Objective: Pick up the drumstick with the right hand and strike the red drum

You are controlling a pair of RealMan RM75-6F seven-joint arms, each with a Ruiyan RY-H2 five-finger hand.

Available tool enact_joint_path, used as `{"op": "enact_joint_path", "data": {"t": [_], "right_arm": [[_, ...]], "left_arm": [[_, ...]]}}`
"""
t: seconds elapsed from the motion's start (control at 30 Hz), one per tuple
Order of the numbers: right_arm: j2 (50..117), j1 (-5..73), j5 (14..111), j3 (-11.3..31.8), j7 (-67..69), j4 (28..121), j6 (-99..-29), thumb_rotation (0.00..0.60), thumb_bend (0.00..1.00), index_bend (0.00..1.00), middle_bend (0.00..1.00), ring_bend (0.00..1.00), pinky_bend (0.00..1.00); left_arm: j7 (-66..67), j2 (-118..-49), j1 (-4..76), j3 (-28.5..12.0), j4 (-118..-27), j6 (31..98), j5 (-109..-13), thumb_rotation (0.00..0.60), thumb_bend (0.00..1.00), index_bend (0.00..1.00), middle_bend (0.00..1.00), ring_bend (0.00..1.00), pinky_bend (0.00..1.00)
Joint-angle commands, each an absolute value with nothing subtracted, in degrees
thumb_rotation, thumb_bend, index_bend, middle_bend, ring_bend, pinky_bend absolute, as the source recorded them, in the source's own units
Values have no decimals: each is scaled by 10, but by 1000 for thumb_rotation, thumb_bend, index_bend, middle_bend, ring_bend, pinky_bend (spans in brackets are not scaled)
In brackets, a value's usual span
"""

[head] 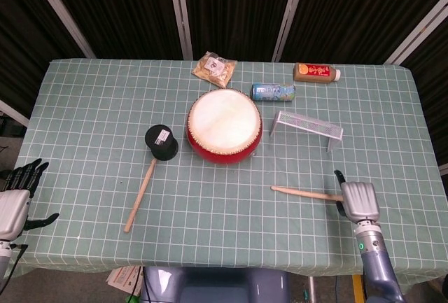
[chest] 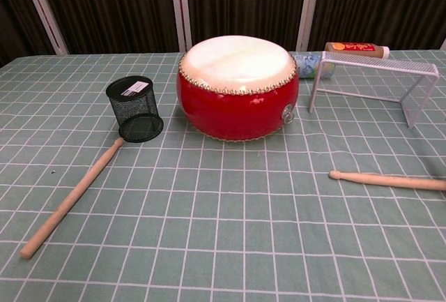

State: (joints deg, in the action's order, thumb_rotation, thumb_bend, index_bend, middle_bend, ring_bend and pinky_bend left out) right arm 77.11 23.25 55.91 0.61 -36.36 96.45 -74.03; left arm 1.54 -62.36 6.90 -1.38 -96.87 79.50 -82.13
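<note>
The right robot hand (head: 359, 201), near the front right edge of the green checked worktop (head: 84, 121), grips the butt of a pale wooden drumstick (head: 305, 193). The stick lies nearly level, its long axis across the worktop, tip pointing left, front-right of and well apart from the round red drum with a white skin (head: 224, 126). The left robot hand (head: 15, 198) hangs off the front left edge, fingers spread, holding nothing.
</note>
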Motion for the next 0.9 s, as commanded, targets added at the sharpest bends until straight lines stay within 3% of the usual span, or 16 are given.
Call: {"op": "enact_joint_path", "data": {"t": [0.03, 0.13, 0.23, 0.37, 0.6, 0.7, 0.9], "right_arm": [[762, 229, 544, 8, -384, 981, -744, 600, 390, 3, 861, 919, 871], [756, 224, 537, 8, -396, 994, -752, 600, 385, 0, 800, 869, 843], [744, 216, 551, 8, -391, 1008, -768, 600, 382, 0, 646, 733, 717], [718, 193, 635, 4, -333, 1016, -814, 600, 374, 0, 375, 450, 438], [657, 127, 790, -8, -175, 982, -942, 600, 277, 0, 33, 56, 128], [649, 93, 827, -5, -110, 940, -1001, 600, 253, 0, 0, 4, 73], [663, 50, 848, -8, -25, 853, -1041, 600, 240, 0, 0, 0, 23]], "left_arm": [[16, -624, 69, -14, -969, 795, -821, 600, 0, 0, 0, 0, 8], [16, -624, 69, -14, -970, 796, -821, 600, 0, 0, 0, 0, 8], [15, -624, 68, -14, -969, 798, -824, 600, 0, 0, 0, 0, 8], [12, -626, 67, -15, -965, 805, -831, 600, 0, 0, 0, 0, 8], [2, -633, 68, -11, -942, 821, -862, 600, 0, 0, 0, 0, 8], [9, -638, 67, -11, -934, 827, -868, 600, 0, 0, 0, 0, 8], [23, -646, 65, -15, -924, 838, -868, 600, 0, 0, 0, 0, 8]]}}
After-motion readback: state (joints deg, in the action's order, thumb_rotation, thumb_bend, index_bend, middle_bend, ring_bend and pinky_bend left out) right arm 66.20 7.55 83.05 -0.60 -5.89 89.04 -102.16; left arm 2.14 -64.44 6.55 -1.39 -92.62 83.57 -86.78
